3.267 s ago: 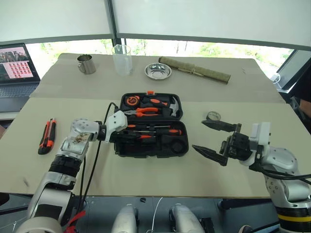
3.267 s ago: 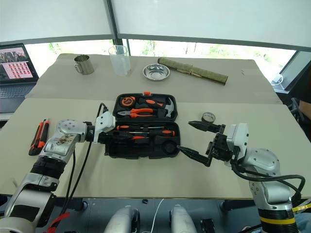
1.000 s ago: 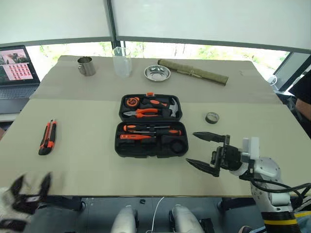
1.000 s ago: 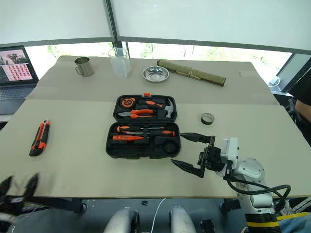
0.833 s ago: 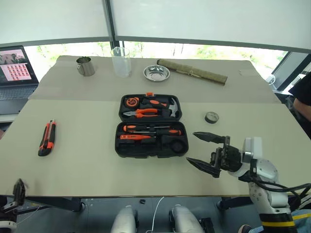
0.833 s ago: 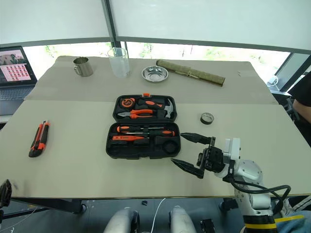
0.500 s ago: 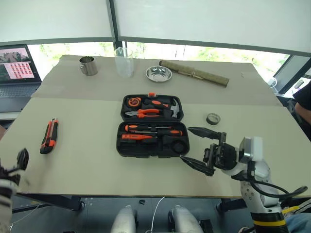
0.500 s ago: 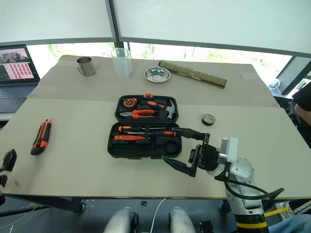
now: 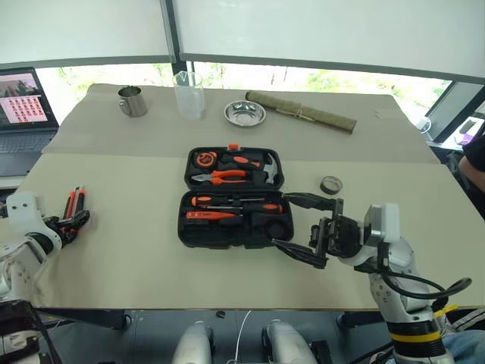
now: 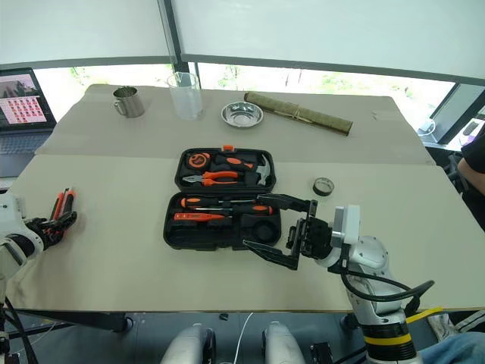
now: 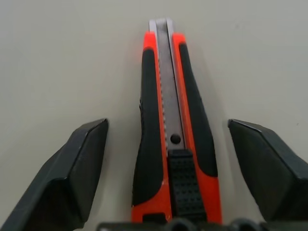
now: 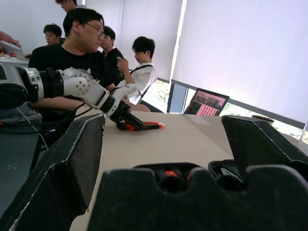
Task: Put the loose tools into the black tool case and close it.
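The orange-and-black utility knife [image 9: 74, 203] lies flat near the table's left edge. My left gripper [image 9: 70, 223] is at its near end, and in the left wrist view the knife [image 11: 171, 139] runs between the two fingers with a gap on each side, so the gripper is open. The black tool case [image 9: 227, 239] lies open at the table's centre, with two screwdrivers [image 9: 239, 203] and a slim orange one [image 9: 208, 214] in its front half. A small dark tape roll [image 9: 330, 184] sits to the case's right. My right gripper [image 9: 282, 221] hangs open over the case's front right corner.
Pliers, a hammer and a tape measure fill the case's back half [image 9: 235, 165]. Along the far side stand a metal mug [image 9: 132, 100], a clear beaker [image 9: 188, 92], a steel bowl [image 9: 245, 112] and an olive rolled mat [image 9: 303, 110]. A laptop [image 9: 23, 106] sits far left. Several people [image 12: 86, 43] sit beyond the table's left.
My left arm has come from over the table's front left corner and reached forward, so its fingers now straddle the knife. My right gripper has shifted left over the case's corner.
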